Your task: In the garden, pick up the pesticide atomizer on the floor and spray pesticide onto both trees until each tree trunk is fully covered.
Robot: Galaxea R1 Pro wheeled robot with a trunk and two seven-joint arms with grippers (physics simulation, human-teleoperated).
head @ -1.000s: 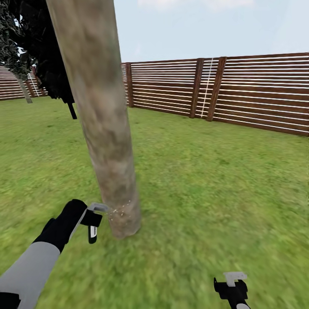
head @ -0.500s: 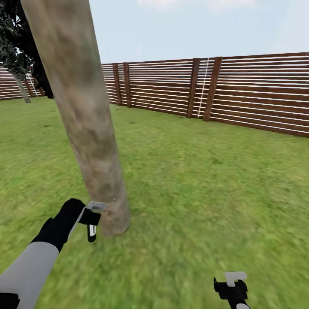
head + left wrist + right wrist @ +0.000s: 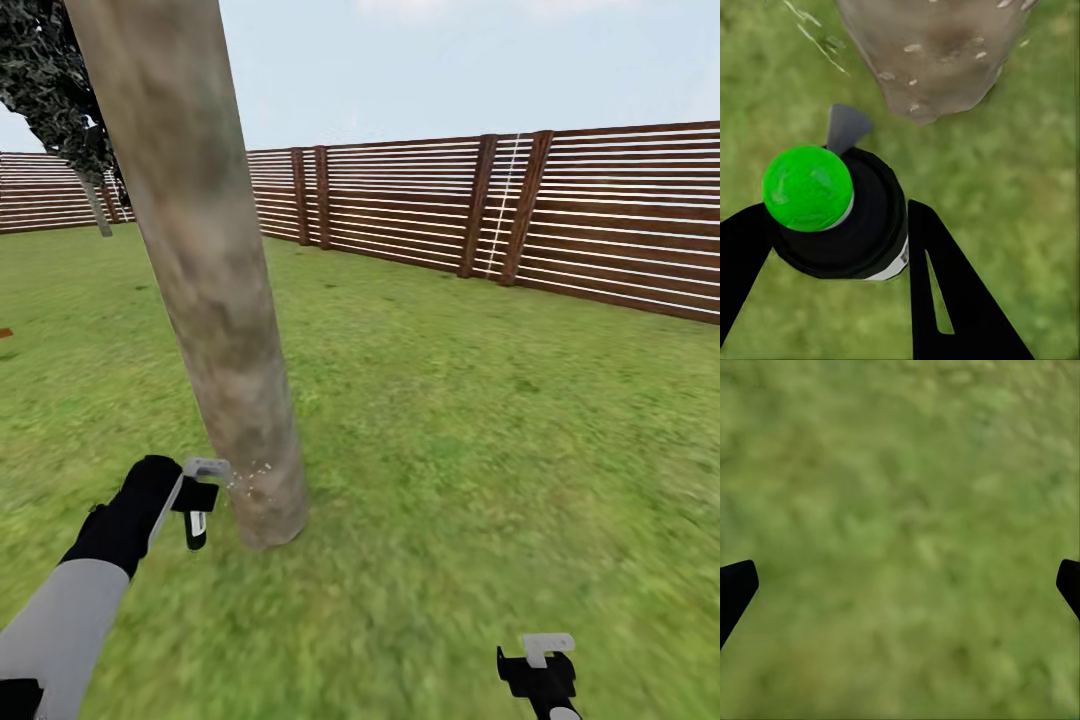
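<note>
Nearest, the right gripper [image 3: 541,668] hangs low over the grass [image 3: 480,480], cut off by the head view's lower edge, its fingers spread wide apart. The left gripper [image 3: 197,497] pinches the pesticide atomizer [image 3: 840,217], black with a green cap, just beside the foot of the tree trunk [image 3: 215,300], where pale droplets speckle the bark. Beyond stands the slatted fence [image 3: 520,215]; the trunk's top is out of frame.

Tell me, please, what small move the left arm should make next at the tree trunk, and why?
Probably raise the left gripper slowly, keeping the atomizer aimed at the tree trunk. Pale droplets show on the bark only near the base, beside the nozzle, while the trunk above looks bare of them, so the higher part likely needs spray.
</note>
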